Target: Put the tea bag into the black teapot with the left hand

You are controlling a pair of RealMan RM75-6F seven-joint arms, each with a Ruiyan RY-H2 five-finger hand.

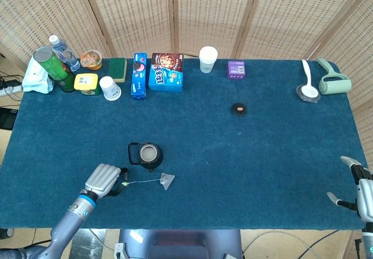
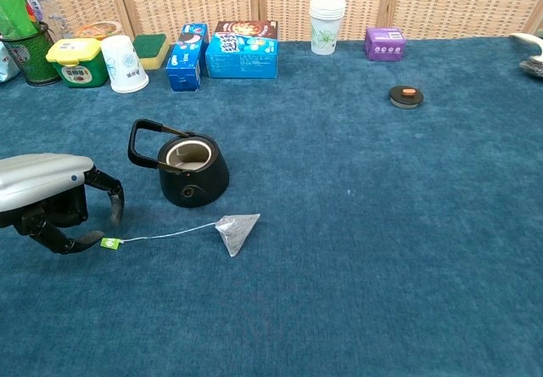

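Note:
The black teapot point(image 2: 190, 165) point(image 1: 147, 154) stands lidless on the blue cloth, handle to the left. In front of it lies the pyramid tea bag point(image 2: 237, 231) point(image 1: 168, 181), its string running left to a green tag point(image 2: 110, 243) point(image 1: 125, 184). My left hand point(image 2: 51, 200) point(image 1: 105, 180) hovers low at the tag, fingers curled apart around it, the thumb tip touching or nearly touching the tag. My right hand point(image 1: 356, 189) sits at the table's far right front edge, fingers spread, holding nothing.
The teapot lid point(image 2: 406, 96) lies mid-table on the right. Along the back edge stand paper cups point(image 2: 327, 25), blue boxes point(image 2: 243, 48), a purple box point(image 2: 384, 43), a yellow tub point(image 2: 77, 61) and bottles point(image 1: 56, 64). A white-handled brush and roller point(image 1: 333, 83) lie back right.

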